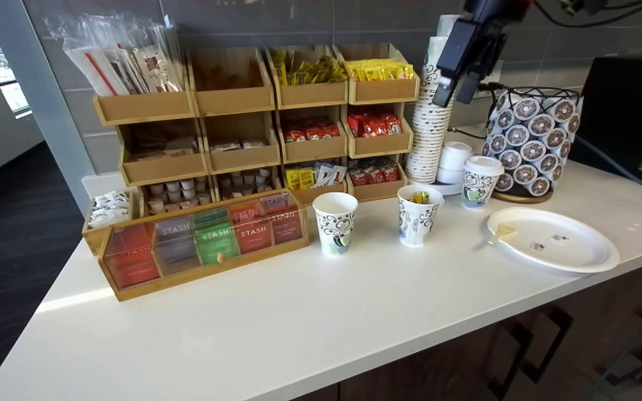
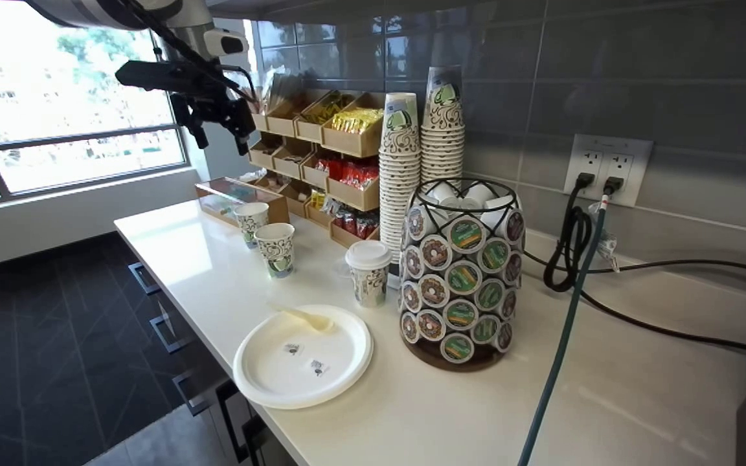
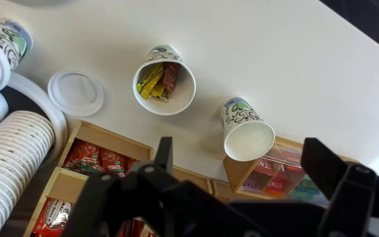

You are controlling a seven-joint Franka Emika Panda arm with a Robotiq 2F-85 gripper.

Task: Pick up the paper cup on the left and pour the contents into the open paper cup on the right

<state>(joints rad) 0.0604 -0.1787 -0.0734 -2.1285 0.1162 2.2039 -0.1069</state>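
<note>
The counter (image 1: 276, 323) bears one plain cup (image 1: 335, 229), white inside and just beside the end of the tea box (image 1: 204, 271), and one filled cup (image 1: 417, 223), farther from the tea box: two open paper cups in all, both upright and apart from each other. The filled cup holds yellow and red packets (image 3: 151, 80) that overlap too much to count. There are also one lidded cup (image 1: 478, 190), one loose lid (image 3: 76, 93), one plate (image 1: 572, 252) and two cup stacks (image 2: 400, 207). One gripper (image 2: 222, 140) hangs well above the counter, its jaws spread, the fingers wide apart.

A broad stretch of counter runs from the tea box to the front edge. The plate, farther from the tea box than either open cup, lies near that edge, a pale utensil (image 2: 315, 320) across its rim.

The bin shelf (image 1: 312, 149), twelve bins, stands behind the tea box. Past the shelf's end away from the tea box rise the cup stacks; the lidded cup and a pod rack (image 1: 521, 198) stand farther along. In an exterior view the gripper overlaps a stack; whether they touch cannot be told.
</note>
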